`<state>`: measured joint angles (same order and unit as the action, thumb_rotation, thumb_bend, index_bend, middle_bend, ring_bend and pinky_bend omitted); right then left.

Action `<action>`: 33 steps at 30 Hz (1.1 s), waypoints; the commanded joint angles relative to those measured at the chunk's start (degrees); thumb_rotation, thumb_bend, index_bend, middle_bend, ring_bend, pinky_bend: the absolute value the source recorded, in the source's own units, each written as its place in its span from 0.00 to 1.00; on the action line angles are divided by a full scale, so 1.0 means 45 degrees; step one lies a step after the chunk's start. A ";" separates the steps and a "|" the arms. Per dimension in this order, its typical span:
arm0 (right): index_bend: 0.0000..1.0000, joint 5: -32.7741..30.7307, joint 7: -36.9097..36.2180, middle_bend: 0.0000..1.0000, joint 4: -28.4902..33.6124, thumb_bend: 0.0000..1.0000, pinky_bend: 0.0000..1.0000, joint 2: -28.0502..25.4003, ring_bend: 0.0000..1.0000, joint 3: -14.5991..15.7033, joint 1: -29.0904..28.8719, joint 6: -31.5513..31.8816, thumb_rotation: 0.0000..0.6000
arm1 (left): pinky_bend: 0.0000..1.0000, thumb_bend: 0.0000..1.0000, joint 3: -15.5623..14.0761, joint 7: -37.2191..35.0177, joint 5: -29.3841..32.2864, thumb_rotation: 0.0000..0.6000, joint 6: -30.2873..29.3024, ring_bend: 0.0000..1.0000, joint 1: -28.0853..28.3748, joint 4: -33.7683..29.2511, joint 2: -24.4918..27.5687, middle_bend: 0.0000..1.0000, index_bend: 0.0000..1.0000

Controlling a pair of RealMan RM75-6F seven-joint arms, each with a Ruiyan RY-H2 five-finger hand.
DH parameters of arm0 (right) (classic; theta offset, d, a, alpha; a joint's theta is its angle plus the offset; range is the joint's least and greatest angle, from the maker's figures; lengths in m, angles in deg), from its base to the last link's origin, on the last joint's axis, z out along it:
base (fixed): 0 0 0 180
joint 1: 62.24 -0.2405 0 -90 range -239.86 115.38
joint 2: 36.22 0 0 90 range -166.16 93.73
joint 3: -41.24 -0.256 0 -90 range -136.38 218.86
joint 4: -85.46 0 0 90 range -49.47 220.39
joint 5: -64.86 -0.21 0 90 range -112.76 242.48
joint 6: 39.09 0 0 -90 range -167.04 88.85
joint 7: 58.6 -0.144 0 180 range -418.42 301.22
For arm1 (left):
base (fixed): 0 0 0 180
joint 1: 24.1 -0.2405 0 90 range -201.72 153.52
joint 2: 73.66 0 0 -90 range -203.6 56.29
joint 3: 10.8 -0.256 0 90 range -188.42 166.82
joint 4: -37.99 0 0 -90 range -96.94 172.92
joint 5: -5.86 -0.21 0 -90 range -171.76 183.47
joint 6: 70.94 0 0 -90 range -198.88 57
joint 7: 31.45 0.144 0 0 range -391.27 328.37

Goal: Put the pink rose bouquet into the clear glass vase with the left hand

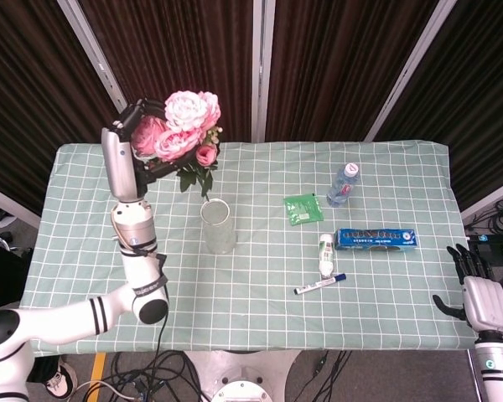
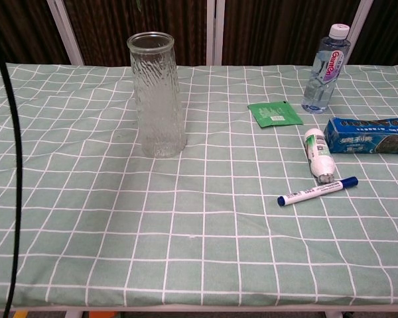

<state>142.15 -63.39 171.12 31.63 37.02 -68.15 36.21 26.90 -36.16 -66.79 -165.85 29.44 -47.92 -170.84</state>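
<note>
My left hand (image 1: 132,134) holds the pink rose bouquet (image 1: 179,131) up in the air, blooms at top and green stem hanging down. The stem's lower end hangs just above and to the left of the clear glass vase (image 1: 218,225), which stands upright and empty on the checked cloth. In the chest view the vase (image 2: 158,95) is at centre left; the bouquet and left hand are out of that frame. My right hand (image 1: 479,295) hovers above the table's right front corner, fingers spread, holding nothing.
Right of the vase lie a green packet (image 1: 303,208), a water bottle (image 1: 342,184), a blue box (image 1: 375,239), a small white bottle (image 1: 325,251) and a blue marker (image 1: 319,285). A black cable (image 2: 12,172) crosses the chest view at left.
</note>
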 commanded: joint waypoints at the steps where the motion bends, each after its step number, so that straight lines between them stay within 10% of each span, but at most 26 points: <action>1: 0.00 -0.0103 -0.0093 0.00 -0.0119 0.15 0.00 0.0033 0.00 -0.0033 -0.0055 -0.0161 1.00 | 0.63 0.17 -0.0224 -0.0541 -0.0159 1.00 -0.0216 0.49 0.0149 0.0788 -0.0560 0.49 0.53; 24: 0.00 -0.0375 -0.0257 0.00 -0.0346 0.15 0.00 -0.0012 0.00 -0.0089 -0.0331 -0.0896 1.00 | 0.62 0.17 -0.1944 -0.2386 -0.0938 1.00 -0.0643 0.48 -0.0435 0.3668 -0.2775 0.48 0.52; 33: 0.00 -0.0377 -0.0199 0.00 -0.0234 0.15 0.00 -0.0025 0.00 -0.0108 -0.0332 -0.0841 1.00 | 0.45 0.13 -0.2479 -0.2568 -0.1235 1.00 -0.0002 0.29 -0.0848 0.3309 -0.2548 0.32 0.26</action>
<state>140.47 -64.30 170.07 31.50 36.52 -69.64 32.44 15.97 -47.57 -72.12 -165.98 25.86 -32.77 -182.45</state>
